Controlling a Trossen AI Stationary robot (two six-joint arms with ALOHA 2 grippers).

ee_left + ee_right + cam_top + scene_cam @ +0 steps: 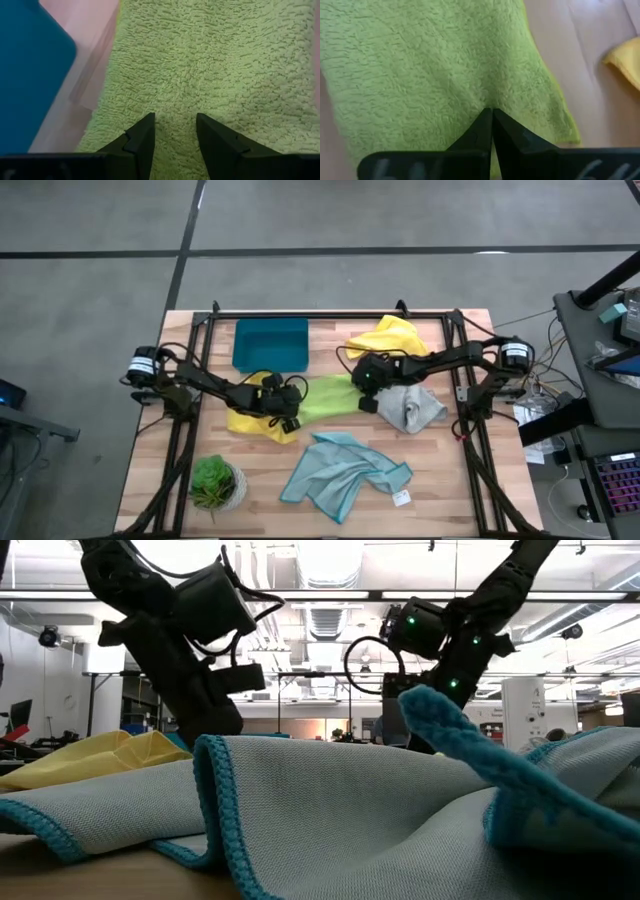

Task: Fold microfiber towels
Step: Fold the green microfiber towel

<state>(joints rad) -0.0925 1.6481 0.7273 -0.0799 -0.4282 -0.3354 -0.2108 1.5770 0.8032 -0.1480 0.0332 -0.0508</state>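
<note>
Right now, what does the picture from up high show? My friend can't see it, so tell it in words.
Two dark robot arms meet over a lime green towel mid-table, the left gripper at one end, the right gripper shut at the other. Around it lie two yellow towels, a grey towel, a light blue towel, a teal tray and a potted plant.

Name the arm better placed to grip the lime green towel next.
Left, probably. The left tool has its fingers apart over the lime green towel, ready to close. The right tool is shut above it and would have to open first.
</note>
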